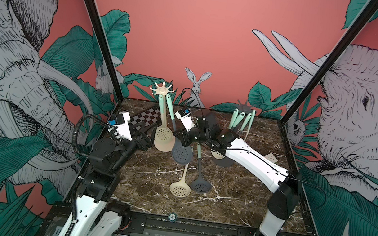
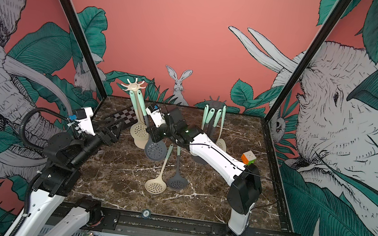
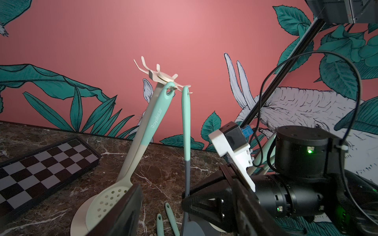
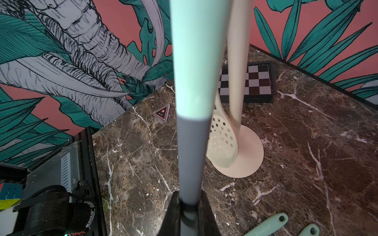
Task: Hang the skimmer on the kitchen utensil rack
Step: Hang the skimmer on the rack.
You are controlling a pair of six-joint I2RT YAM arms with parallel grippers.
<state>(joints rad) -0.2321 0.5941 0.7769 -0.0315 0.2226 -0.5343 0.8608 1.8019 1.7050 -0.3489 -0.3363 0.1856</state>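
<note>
Right pincer (image 4: pixel 188 206): you are clamping it on the dark shaft of the grey skimmer (image 1: pixel 181 153), just below where the mint grip begins.
Grey skimmer: it is hanging near upright from your grip. Its end loop (image 3: pixel 185 90) appears to be sitting on an outer prong of the beige rack (image 3: pixel 163 76), close to the prong's tip.
Step in hand: by the look of it, you are seating the loop. You should be sliding it inward toward the hub and lowering slightly before letting go, so it is not slipping off the tip.
Neighbour: the beige skimmer (image 1: pixel 164 135) is hanging from the next prong, with its bowl just beside the grey one. You should be damping any swing so the heads are not knocking together.
Left pincer (image 1: pixel 144 138): its jaws are standing apart and gripping nothing. It is waiting near the beige skimmer's bowl.
Shapes: the rack is showing a flat hub with thin upturned prongs, a slim post and a round base disc (image 4: pixel 249 155). The skimmer heads are shallow perforated ovals.
Materials: the grips are looking like matte, rubbery silicone, likely giving slightly under the clamp. The rack is looking like rigid plastic.
Surface (image 1: pixel 150 180): it is showing dark, glossy, white-veined marble, with two more skimmers (image 1: pixel 180 188) lying flat on it.
</note>
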